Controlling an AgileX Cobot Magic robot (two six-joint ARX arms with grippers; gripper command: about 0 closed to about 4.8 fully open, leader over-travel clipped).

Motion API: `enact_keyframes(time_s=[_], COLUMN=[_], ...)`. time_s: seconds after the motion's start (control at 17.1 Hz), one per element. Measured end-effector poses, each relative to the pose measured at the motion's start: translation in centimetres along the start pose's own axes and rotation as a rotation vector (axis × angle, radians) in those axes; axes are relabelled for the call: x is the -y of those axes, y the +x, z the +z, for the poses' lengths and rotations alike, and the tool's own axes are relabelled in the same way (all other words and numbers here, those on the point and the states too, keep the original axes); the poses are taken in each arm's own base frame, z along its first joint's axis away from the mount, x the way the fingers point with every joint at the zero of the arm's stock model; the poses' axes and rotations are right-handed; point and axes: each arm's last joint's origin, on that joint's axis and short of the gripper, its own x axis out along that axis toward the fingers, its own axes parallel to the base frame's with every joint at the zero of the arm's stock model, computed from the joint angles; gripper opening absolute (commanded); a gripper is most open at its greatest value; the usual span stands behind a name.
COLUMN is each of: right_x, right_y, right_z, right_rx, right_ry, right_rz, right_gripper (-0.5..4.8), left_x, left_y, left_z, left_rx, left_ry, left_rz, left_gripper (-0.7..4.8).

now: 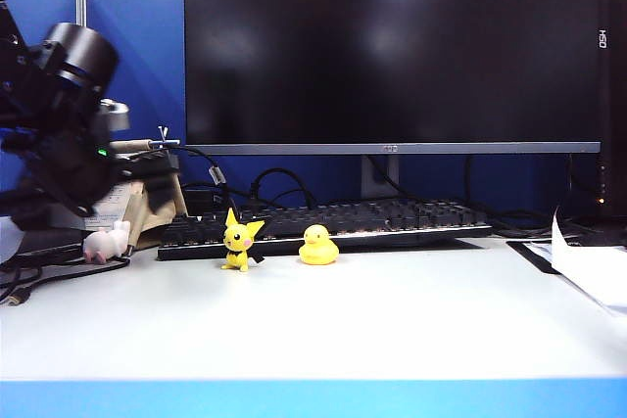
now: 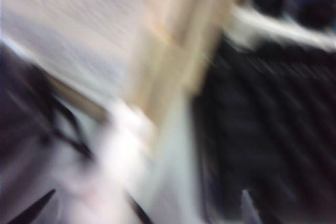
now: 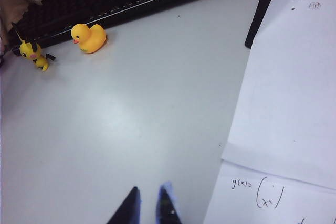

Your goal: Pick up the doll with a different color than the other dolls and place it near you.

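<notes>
Hovering at far left of exterior view, above small pale pink-white rabbit figurine [image 1: 106,242]: left gripper [image 2: 147,211], jaws wide open, nothing held; its wrist view motion-blurred. Sitting on white table [image 1: 372,320] beside black cables, left of black keyboard [image 1: 323,227]. Standing before keyboard: yellow pointy-eared figurine [image 1: 238,243] and yellow rounded duck [image 1: 317,245], near each other. Hanging over bare table near white paper sheets [image 3: 286,103]: right gripper [image 3: 148,205], fingertips close together, empty.
</notes>
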Motion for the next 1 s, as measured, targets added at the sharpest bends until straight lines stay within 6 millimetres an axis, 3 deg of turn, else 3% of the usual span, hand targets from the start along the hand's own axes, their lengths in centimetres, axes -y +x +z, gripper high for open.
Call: enact_keyframes(time_s=[0.18,0.23,0.35,0.76,0.82,0.94,1.0], right_x=[0.0,0.0,0.0,0.0,0.0,0.0,0.0], right_y=[0.0,0.0,0.0,0.0,0.0,0.0,0.0], right_z=[0.0,0.0,0.0,0.0,0.0,0.0,0.0], right_rx=[0.000,0.000,0.000,0.002,0.002,0.004,0.004], right_ry=[0.000,0.000,0.000,0.000,0.000,0.000,0.000], right_rz=[0.000,0.000,0.000,0.001,0.001,0.001,0.001], right_gripper=[0.53,0.53,0.53,0.53,0.53,0.53,0.53], left_x=[-2.1,-2.3,-2.2,-2.3,-2.3,-2.2,-2.2], left_y=[0.8,0.9,0.9,1.8,1.9,1.9,2.0], left_z=[0.6,0.6,0.4,-1.2,-1.2,-1.3,-1.4], left_rx=[-0.045,-0.061,-0.086,-0.156,-0.154,-0.157,-0.165], left_ry=[-0.017,-0.017,-0.015,-0.016,-0.017,-0.019,-0.019], left_rz=[0.041,0.042,0.004,-0.045,-0.051,-0.070,-0.074], left_gripper=[4.55,4.28,3.98,3.98,3.52,1.33,0.86])
